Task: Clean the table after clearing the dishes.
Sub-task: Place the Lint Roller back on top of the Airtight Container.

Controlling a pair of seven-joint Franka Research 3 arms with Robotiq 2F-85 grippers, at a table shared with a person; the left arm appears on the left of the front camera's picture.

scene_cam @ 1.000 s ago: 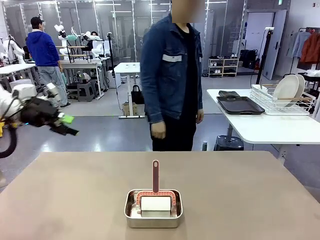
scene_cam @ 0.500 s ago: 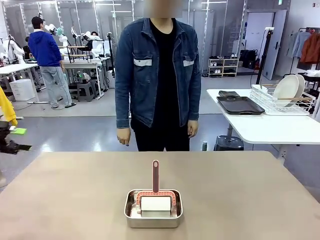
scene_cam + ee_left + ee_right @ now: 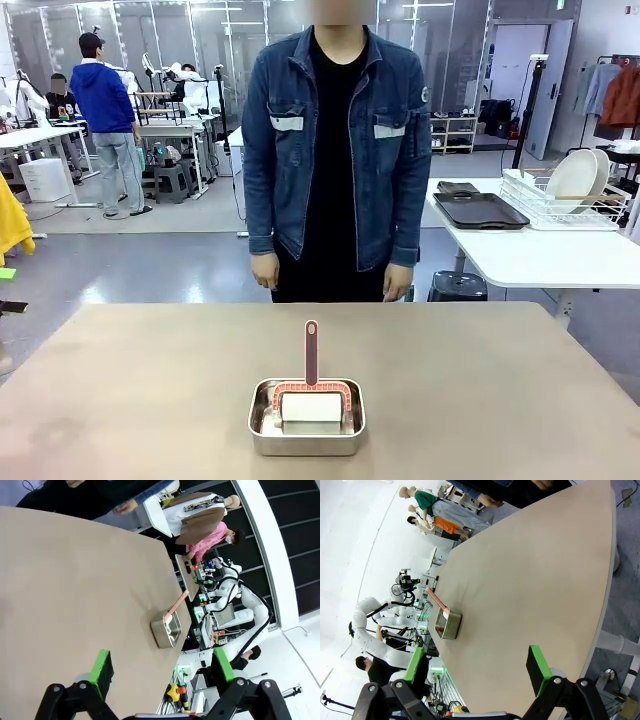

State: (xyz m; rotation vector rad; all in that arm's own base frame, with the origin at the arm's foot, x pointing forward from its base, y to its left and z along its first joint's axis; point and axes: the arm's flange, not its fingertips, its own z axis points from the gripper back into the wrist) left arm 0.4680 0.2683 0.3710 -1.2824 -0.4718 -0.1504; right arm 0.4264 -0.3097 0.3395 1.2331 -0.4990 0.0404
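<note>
1. In your front view, the table (image 3: 500, 390) has a bare tan top, apart from one metal pan (image 3: 307, 418) sitting near the robot's edge, about mid-width.
2. Inside the pan lies a cleaning tool (image 3: 311, 395) with a white roller or pad in a reddish frame. Its reddish handle points away from the robot, toward the person.
3. The person (image 3: 335, 150) stands at the far side of the table in a denim jacket, arms hanging down. Both hands are at hip level and clear of the tabletop.
4. You can see the dishes (image 3: 578, 177) on the white side table to the right: pale plates stand upright in a wire rack (image 3: 560, 208), and dark trays (image 3: 478, 210) are stacked just beside it.
5. Your left wrist view shows the left gripper (image 3: 160, 672) spread wide with nothing between its green pads (image 3: 101, 666). It hangs over the table, with the pan well beyond its tips.
6. Your right wrist view shows the right gripper (image 3: 476, 669) likewise spread wide and empty, green pads apart, above the table near an edge. The pan and its handle lie farther off.
7. At the far left edge of the front view, you can see a bit of yellow (image 3: 12, 225) and a green speck. I cannot tell what they belong to.
</note>
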